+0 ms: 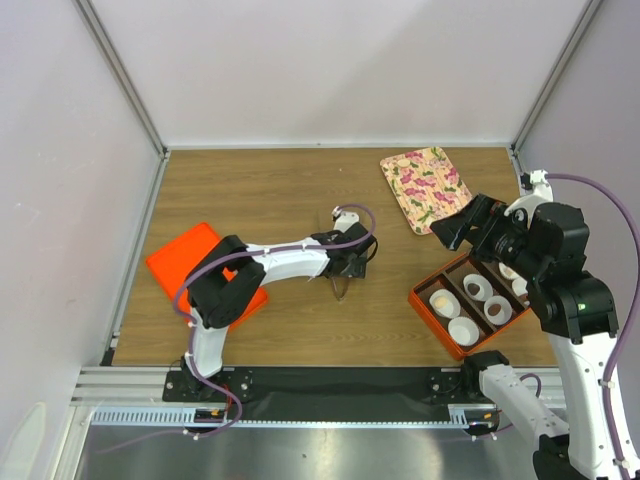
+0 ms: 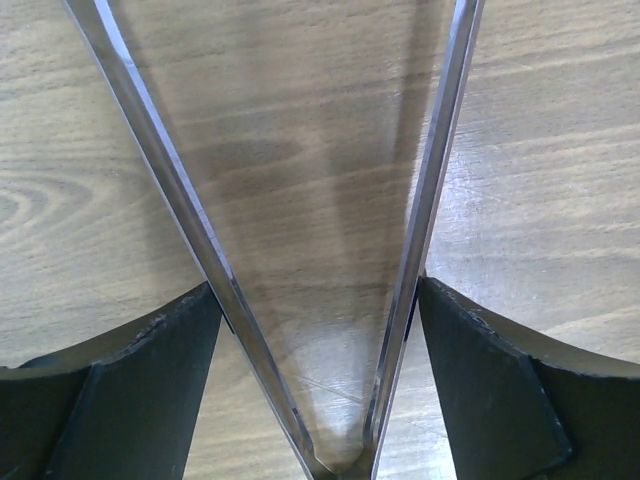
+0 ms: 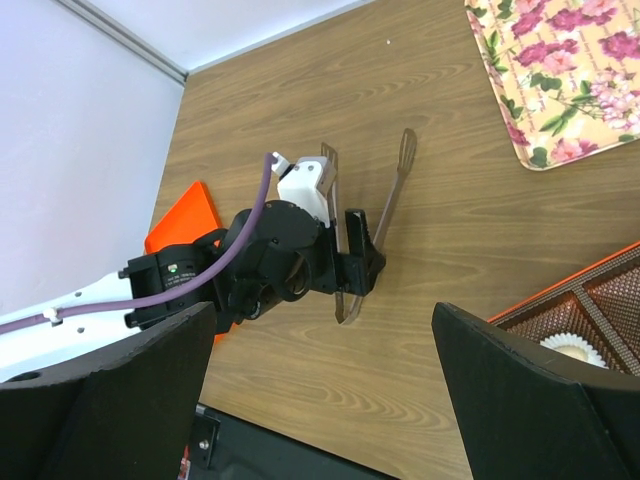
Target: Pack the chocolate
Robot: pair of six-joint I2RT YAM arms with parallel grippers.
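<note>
LEFT GRIPPER (image 2: 317,300) is closing around a pair of metal tongs (image 2: 180,190), one finger beside each arm near the hinge, above bare table (image 1: 260,190). The right gripper (image 1: 455,228) hovers spread and empty just beside the orange box (image 1: 432,322), where chocolate (image 1: 497,311) appears to sit inside white paper cups (image 1: 463,330). The pieces look light, hard, smooth and easily marked. The tongs would probably do best closing gently across a piece's widest part.
</note>
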